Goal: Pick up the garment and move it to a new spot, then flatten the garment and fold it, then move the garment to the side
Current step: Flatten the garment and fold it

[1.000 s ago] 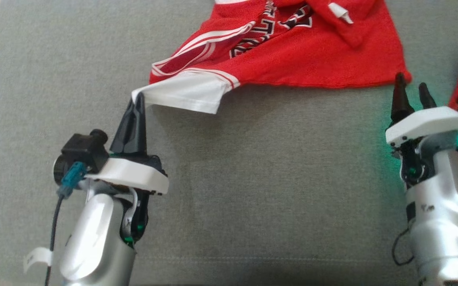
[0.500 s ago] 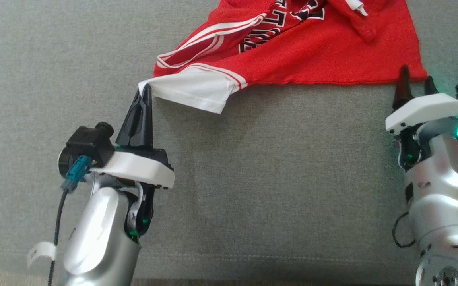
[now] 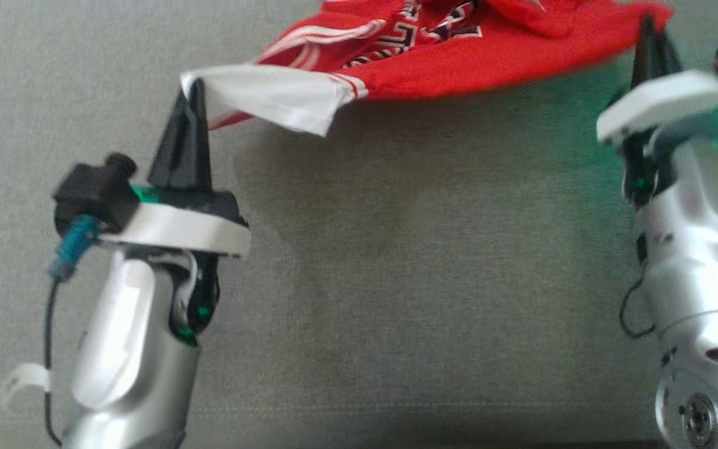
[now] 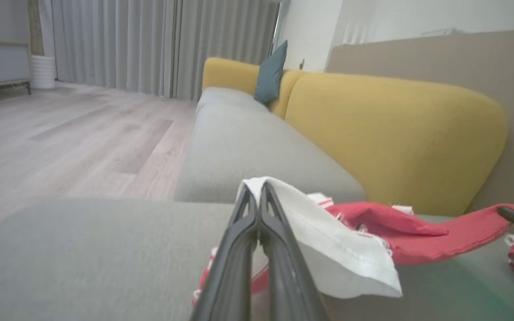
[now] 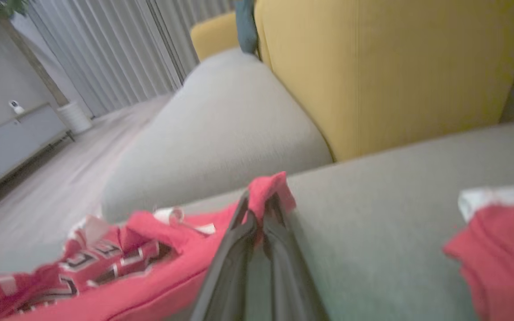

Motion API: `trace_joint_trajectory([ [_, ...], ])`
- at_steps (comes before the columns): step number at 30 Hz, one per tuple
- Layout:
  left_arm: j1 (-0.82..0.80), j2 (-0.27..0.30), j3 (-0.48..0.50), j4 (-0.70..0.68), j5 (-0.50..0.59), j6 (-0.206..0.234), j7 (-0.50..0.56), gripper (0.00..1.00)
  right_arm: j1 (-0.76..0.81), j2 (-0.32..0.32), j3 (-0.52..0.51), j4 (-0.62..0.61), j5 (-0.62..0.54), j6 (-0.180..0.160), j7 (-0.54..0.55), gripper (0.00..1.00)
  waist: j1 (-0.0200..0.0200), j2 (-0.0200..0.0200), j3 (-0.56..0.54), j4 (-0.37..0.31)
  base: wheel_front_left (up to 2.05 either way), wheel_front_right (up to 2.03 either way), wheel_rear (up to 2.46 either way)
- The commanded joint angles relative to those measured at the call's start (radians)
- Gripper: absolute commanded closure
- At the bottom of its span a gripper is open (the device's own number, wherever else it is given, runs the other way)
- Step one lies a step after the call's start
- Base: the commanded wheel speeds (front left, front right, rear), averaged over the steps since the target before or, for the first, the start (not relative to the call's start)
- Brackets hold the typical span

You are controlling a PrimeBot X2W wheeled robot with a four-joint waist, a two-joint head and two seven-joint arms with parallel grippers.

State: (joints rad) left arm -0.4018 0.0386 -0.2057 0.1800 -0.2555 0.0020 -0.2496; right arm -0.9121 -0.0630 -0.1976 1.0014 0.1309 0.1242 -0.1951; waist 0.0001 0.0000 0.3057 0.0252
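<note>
1. Garment (image 3: 459, 62), a red jersey with a white sleeve, spans the far side of the grey sofa seat (image 3: 396, 280), near edge lifted.
2. Right gripper (image 3: 649, 34), open beside the red hem corner a second ago, is now closed on it; left gripper (image 3: 189, 103) is clamped on the sleeve edge.
3. Both ends are held, so lifting can likely begin.
4. Chest lettering (image 3: 409, 37) is too creased to read.

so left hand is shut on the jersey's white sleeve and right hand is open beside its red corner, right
No: the right hand is shut on the red corner of the jersey, as the right wrist view shows. The left hand is shut on the white sleeve.
</note>
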Motion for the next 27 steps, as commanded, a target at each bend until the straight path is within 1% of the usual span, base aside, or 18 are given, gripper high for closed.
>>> trace_joint_trajectory([
  [1,-0.05,0.013,0.041,-0.05,0.007,-0.004,-0.012,1.0,-0.043,0.0,0.031,-0.049,0.013,0.007,-0.005,1.0,-0.0001,0.0,-0.018,-0.016,0.0,0.0,0.0],
  [4,-0.084,0.017,0.073,-0.106,0.015,-0.017,-0.012,1.0,-0.051,-0.022,0.108,-0.16,0.071,0.007,0.019,1.0,-0.0001,0.0,-0.051,-0.037,0.0,0.0,0.0],
  [8,-0.137,0.025,0.112,-0.179,0.016,-0.03,-0.012,1.0,-0.037,-0.06,0.209,-0.352,0.151,0.007,0.067,1.0,-0.0001,0.0,-0.1,-0.063,0.0,0.0,0.0],
  [11,-0.174,0.033,0.13,-0.229,0.017,-0.035,-0.012,1.0,-0.012,-0.09,0.256,-0.504,0.194,0.007,0.106,1.0,-0.0001,0.0,-0.142,-0.078,0.0,0.0,0.0],
  [14,-0.2,0.045,0.136,-0.279,0.024,-0.034,-0.011,1.0,0.019,-0.11,0.281,-0.646,0.218,0.007,0.148,1.0,-0.0001,0.0,-0.185,-0.092,0.0,0.0,0.0],
  [18,-0.222,0.062,0.144,-0.353,0.029,-0.028,0.007,1.0,0.07,-0.116,0.291,-0.822,0.23,0.007,0.208,1.0,-0.0001,0.0,-0.238,-0.106,0.0,0.0,0.0],
  [21,-0.229,0.071,0.151,-0.416,0.032,-0.018,0.032,1.0,0.113,-0.114,0.278,-0.94,0.228,0.007,0.262,1.0,-0.0001,0.0,-0.271,-0.111,0.0,0.0,0.0],
  [27,-0.241,0.093,0.166,-0.538,0.043,0.004,0.101,1.0,0.201,-0.068,0.203,-1.132,0.197,0.007,0.404,1.0,-0.0001,0.0,-0.296,-0.109,0.0,0.0,0.0],
])
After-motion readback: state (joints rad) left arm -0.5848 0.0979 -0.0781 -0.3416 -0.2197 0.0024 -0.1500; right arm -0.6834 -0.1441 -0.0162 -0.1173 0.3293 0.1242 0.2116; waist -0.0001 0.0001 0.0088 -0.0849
